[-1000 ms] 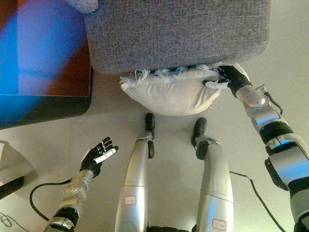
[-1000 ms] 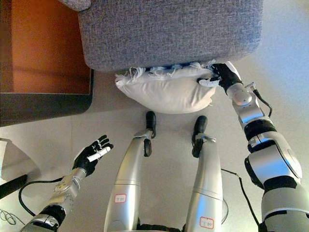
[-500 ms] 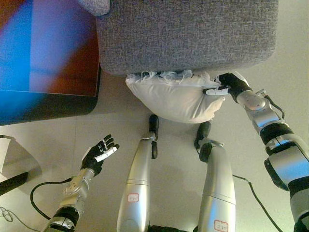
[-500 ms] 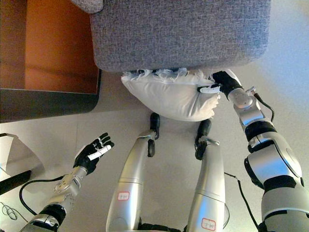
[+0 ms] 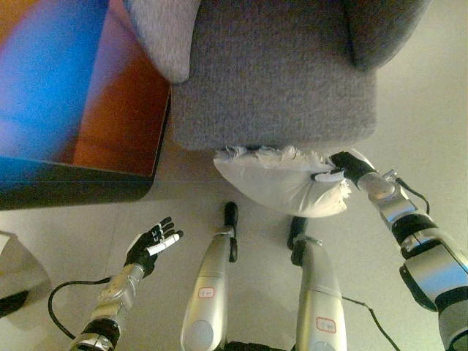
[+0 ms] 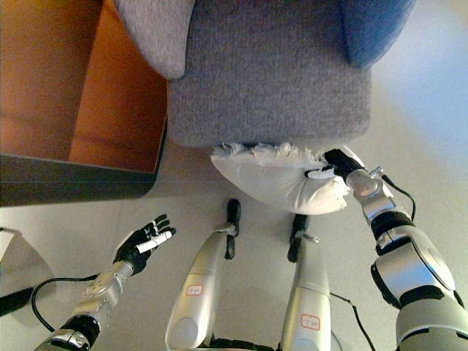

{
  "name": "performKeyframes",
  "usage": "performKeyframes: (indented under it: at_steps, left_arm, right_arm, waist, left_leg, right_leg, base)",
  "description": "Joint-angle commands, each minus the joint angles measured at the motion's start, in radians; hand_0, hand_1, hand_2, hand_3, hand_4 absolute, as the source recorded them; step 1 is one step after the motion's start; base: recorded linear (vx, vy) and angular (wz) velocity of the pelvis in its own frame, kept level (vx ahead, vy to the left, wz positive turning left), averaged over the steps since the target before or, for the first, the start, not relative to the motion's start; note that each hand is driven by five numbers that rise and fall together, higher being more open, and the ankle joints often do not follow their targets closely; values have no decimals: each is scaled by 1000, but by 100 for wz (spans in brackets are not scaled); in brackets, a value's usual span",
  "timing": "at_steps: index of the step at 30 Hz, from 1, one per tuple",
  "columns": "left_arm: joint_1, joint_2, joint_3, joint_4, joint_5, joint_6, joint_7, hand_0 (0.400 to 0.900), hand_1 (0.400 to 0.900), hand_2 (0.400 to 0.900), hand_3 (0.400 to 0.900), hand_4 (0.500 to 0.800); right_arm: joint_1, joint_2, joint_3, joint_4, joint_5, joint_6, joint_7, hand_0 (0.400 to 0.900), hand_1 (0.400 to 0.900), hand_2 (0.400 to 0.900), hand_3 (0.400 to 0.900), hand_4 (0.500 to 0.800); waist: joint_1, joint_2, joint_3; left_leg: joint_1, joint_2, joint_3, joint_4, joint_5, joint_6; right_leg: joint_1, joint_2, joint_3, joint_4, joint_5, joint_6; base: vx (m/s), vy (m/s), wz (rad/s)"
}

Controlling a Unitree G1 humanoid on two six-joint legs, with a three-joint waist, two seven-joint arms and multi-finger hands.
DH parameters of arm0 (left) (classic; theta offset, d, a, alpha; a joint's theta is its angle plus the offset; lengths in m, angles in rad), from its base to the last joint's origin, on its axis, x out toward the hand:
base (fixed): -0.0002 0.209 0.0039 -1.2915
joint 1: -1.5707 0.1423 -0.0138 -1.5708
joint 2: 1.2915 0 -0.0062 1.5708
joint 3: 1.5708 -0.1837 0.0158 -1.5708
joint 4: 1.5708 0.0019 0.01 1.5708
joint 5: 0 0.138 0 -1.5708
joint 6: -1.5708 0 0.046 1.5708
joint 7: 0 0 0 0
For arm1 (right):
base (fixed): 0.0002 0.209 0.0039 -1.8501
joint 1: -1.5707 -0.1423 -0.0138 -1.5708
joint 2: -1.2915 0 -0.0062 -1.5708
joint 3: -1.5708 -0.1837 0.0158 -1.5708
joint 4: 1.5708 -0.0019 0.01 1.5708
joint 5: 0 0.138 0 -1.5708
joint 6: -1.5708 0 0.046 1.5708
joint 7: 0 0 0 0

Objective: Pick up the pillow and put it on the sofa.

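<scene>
A white pillow [image 5: 281, 183] with a fringed edge hangs just in front of the grey sofa [image 5: 270, 80], below the seat's front edge. My right hand [image 5: 342, 167] is shut on the pillow's right end, fingers pinching the cloth; it also shows in the right eye view [image 6: 335, 164]. My left hand [image 5: 152, 245] is open, palm up, low on the left over the floor, far from the pillow. The pillow's far edge touches the sofa front.
A dark-framed orange table [image 5: 95, 139] stands to the left of the sofa. A grey armrest forms the sofa's left part. A pale object [image 5: 14, 274] sits at the lower left edge.
The view has shifted, showing more of the sofa seat. The pillow has been drawn rightward in my right hand and lifted. My left hand stays open.
</scene>
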Motion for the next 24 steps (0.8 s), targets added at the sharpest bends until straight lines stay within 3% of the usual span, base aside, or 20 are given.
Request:
performKeyframes:
  at_steps: [1, 5, 12, 18, 24]
  left_arm:
    - [79, 35, 78, 42, 76, 47, 29, 900, 900, 900, 900, 800]
    - [110, 15, 114, 67, 121, 101, 49, 900, 900, 900, 900, 800]
    - [142, -20, 168, 164, 201, 154, 73, 900, 900, 900, 900, 800]
    - [145, -37, 151, 219, 214, 175, 86, 900, 900, 900, 900, 800]
    - [151, -37, 151, 245, 206, 192, 114, 900, 900, 900, 900, 800]
  right_arm:
    - [-2, -73, -66, -267, -26, -4, 10, 400, 400, 400, 400, 500]
    - [85, -99, -76, -471, -73, 67, 46, 400, 400, 400, 400, 500]
    - [60, -120, -68, -715, -142, 86, 191, 400, 400, 400, 400, 500]
    - [-151, -153, 7, -765, -93, 86, 209, 400, 400, 400, 400, 500]
    - [-371, -138, 115, -727, -40, 85, 183, 400, 400, 400, 400, 500]
  waist:
    - [-20, -66, -107]
    - [-34, -110, -192]
    - [-50, -170, -366]
    - [-40, -187, -459]
    - [-22, -199, -497]
  left_leg:
    - [165, -30, 86, -112, -38, 5]
    - [300, -20, 106, -223, -23, 2]
    - [485, 8, 162, -341, -17, 1]
    - [569, 32, 183, -384, -24, -6]
    - [600, 45, 194, -407, -16, -19]
  right_leg:
    - [223, 25, -78, -175, -48, 8]
    - [373, 14, -95, -307, -10, 42]
    - [546, -10, -114, -444, 53, 94]
    - [617, -19, -136, -483, 63, 110]
    - [651, -29, -159, -520, 80, 121]
  base:
    - [145, 69, -22]
    - [170, 59, -34]
    - [165, 49, -39]
    - [131, 22, -20]
    - [67, 8, -4]
